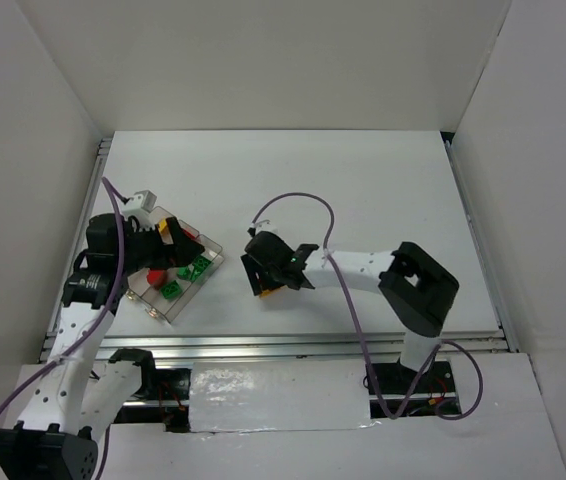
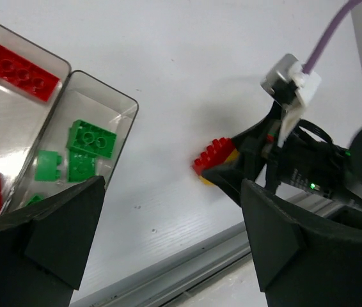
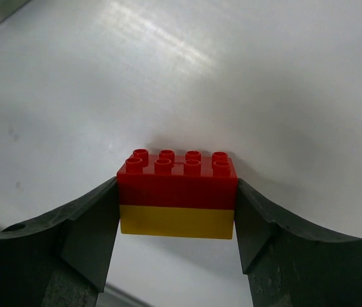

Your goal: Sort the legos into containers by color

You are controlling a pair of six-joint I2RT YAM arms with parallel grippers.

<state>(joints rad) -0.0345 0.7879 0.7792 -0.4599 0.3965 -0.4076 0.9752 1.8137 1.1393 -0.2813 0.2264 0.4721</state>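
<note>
A red lego (image 3: 177, 185) stacked on a yellow lego (image 3: 177, 222) sits between my right fingers (image 3: 91, 224). My right gripper (image 3: 177, 217) is shut on this stack, pressing both its ends. From above, that gripper (image 1: 275, 272) is at mid-table, right of the containers (image 1: 210, 252). In the left wrist view the clear containers (image 2: 130, 109) hold a red lego (image 2: 21, 72) in one compartment and green legos (image 2: 91, 137) in the adjacent one. The held stack (image 2: 214, 157) shows there too. My left gripper (image 2: 168, 243) hangs open and empty over the containers.
A metal rail (image 1: 313, 345) runs along the table's near edge, just below both grippers. White walls enclose the table on the left, right and back. The right arm's purple cable (image 1: 298, 200) loops above its gripper.
</note>
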